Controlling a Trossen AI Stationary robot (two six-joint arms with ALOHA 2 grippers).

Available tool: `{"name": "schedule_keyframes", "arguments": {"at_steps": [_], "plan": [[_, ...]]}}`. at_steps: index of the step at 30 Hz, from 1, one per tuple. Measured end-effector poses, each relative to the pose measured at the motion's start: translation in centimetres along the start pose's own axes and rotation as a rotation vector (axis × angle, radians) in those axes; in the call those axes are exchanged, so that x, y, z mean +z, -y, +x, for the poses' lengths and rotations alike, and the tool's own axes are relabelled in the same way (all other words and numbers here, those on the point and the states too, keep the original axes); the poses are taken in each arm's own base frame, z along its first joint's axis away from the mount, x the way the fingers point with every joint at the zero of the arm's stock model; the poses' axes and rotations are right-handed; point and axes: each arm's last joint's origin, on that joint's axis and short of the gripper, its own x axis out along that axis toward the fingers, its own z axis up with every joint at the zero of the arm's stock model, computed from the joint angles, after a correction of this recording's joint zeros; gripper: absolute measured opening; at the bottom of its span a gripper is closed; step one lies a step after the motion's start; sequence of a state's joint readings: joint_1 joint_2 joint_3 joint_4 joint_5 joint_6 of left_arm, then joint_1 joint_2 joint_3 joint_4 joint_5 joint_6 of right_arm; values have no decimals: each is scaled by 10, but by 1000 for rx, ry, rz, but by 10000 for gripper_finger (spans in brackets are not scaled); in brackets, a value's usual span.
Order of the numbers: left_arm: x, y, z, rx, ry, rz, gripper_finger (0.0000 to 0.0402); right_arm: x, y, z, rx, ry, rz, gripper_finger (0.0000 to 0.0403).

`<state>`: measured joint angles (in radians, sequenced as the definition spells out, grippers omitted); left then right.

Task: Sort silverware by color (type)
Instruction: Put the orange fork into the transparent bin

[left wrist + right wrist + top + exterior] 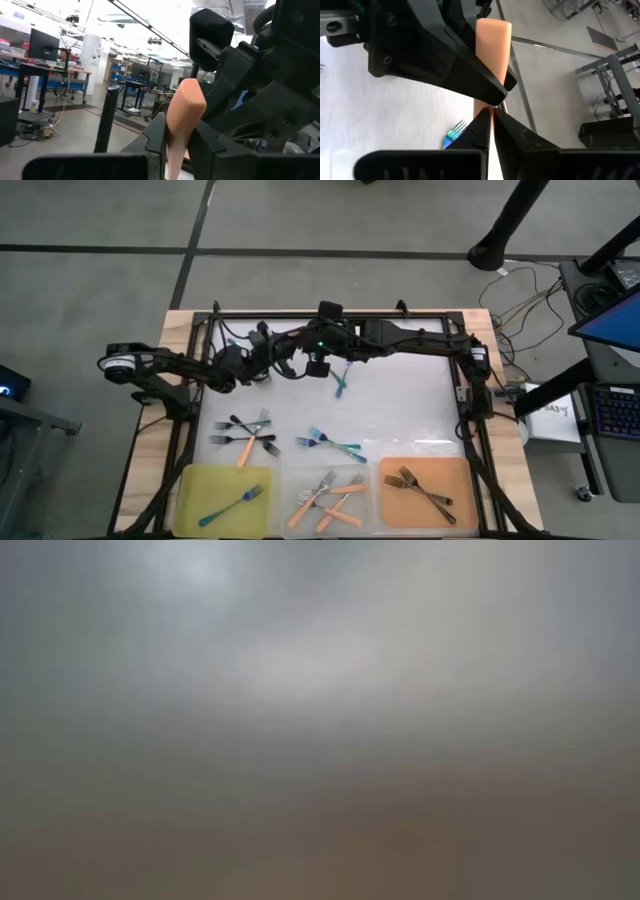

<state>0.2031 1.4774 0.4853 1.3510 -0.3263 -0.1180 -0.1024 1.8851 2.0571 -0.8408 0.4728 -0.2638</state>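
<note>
Orange-handled fork (184, 120), flat pale-peach handle, clamped in the left gripper (175, 137); right gripper (491, 120) clenched on it too.

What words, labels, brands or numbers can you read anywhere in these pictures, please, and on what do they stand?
No text can be read.
White label beside the table's right edge: dark print, too small to read.
Keyboard at far right: key markings too small.
Monitors in the room, left wrist view: nothing legible.
Low view: wholly blurred.
Forks, trays and arms: no print to be seen.
</note>
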Motion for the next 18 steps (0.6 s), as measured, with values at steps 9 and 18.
{"name": "schedule_keyframes", "arguments": {"at_steps": [9,18], "plan": [[11,0,-4,-11,36,-15,34,-16,14,-30,-44,-129,-31,39],[4,28,-18,-368,-69,-343,34,-30,44,-89,-86,-130,175,92]]}}
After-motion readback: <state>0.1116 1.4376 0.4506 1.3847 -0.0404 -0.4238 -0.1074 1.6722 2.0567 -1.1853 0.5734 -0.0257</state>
